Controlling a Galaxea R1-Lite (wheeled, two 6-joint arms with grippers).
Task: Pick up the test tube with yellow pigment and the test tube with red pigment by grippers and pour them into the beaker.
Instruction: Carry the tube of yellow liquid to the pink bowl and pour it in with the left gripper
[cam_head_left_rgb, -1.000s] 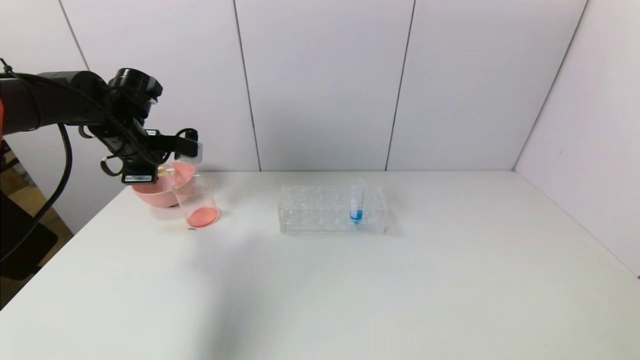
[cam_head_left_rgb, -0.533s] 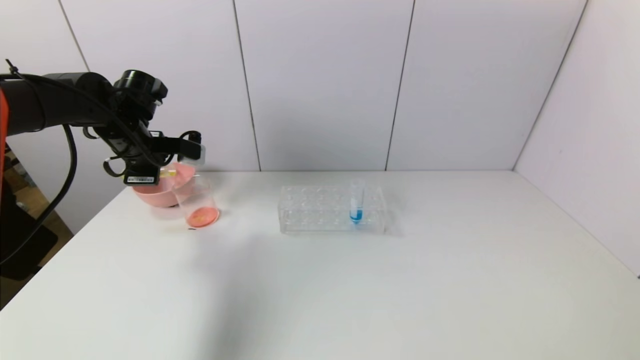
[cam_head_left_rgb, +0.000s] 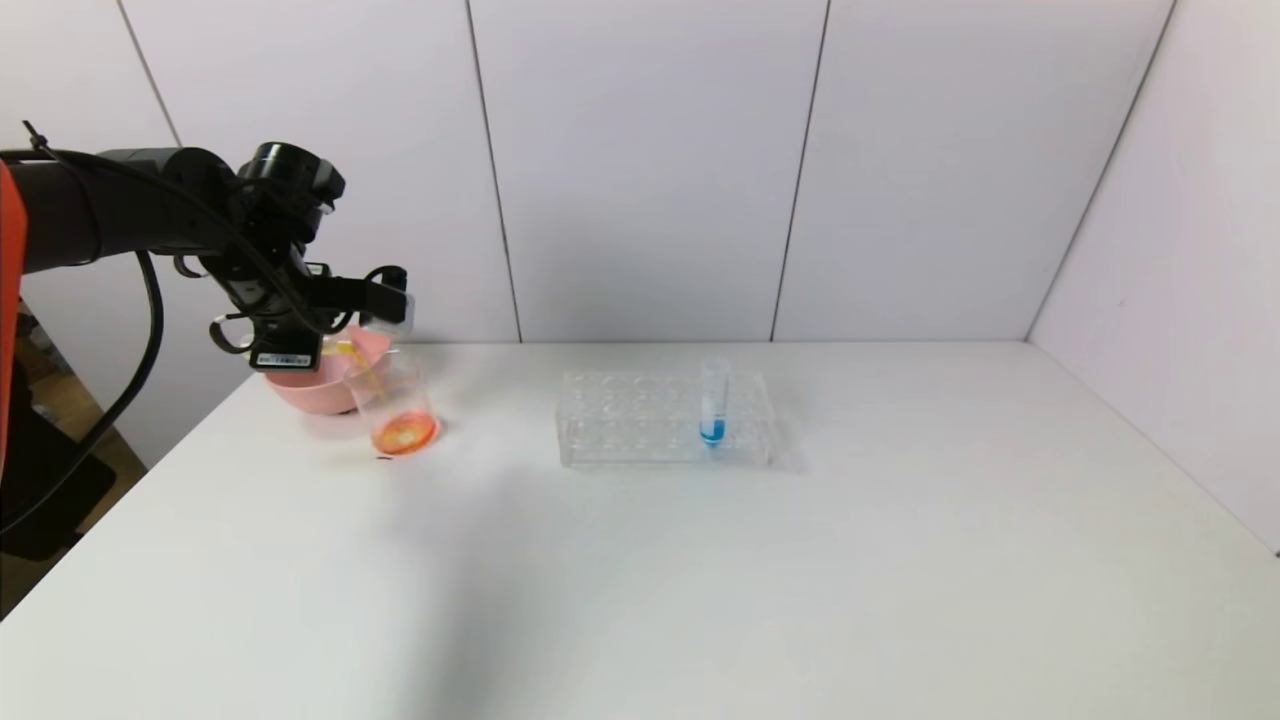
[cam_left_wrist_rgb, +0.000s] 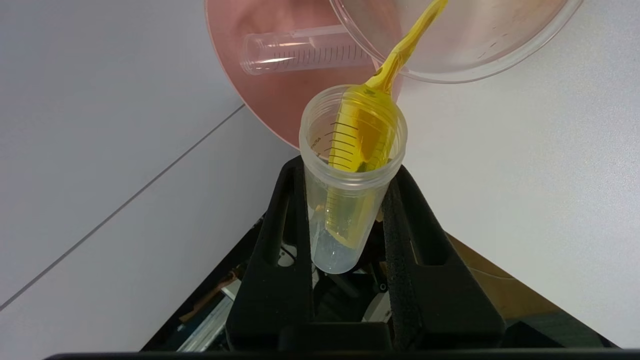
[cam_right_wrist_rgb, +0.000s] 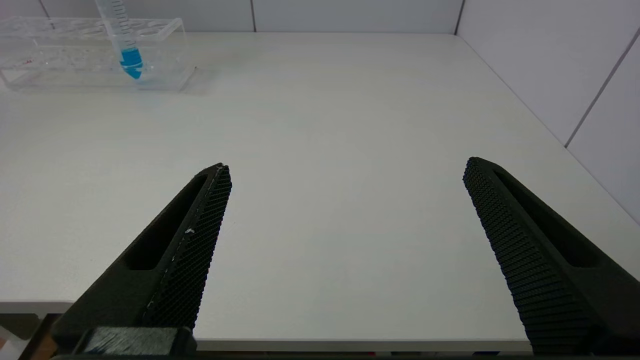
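My left gripper (cam_left_wrist_rgb: 348, 172) is shut on the test tube with yellow pigment (cam_left_wrist_rgb: 352, 175), tipped mouth-down over the beaker (cam_left_wrist_rgb: 465, 60). A thin yellow stream (cam_left_wrist_rgb: 407, 42) runs from the tube's lip into the beaker. In the head view the left gripper (cam_head_left_rgb: 338, 347) hangs at the far left, just above the beaker (cam_head_left_rgb: 392, 405), whose bottom holds red-orange liquid with a yellow patch. The test tube that held red pigment lies empty in the pink bowl. My right gripper (cam_right_wrist_rgb: 345, 170) stands open and empty over the table's near edge.
A pink bowl (cam_head_left_rgb: 300, 388) stands right behind the beaker, and the empty clear tube (cam_left_wrist_rgb: 300, 50) lies inside it. A clear rack (cam_head_left_rgb: 640, 420) in the middle of the table holds a tube with blue liquid (cam_head_left_rgb: 712, 405). The walls close in behind and to the right.
The left gripper has tipped the tube further. Yellow liquid now streams into the beaker, and its red-orange pool shows yellow.
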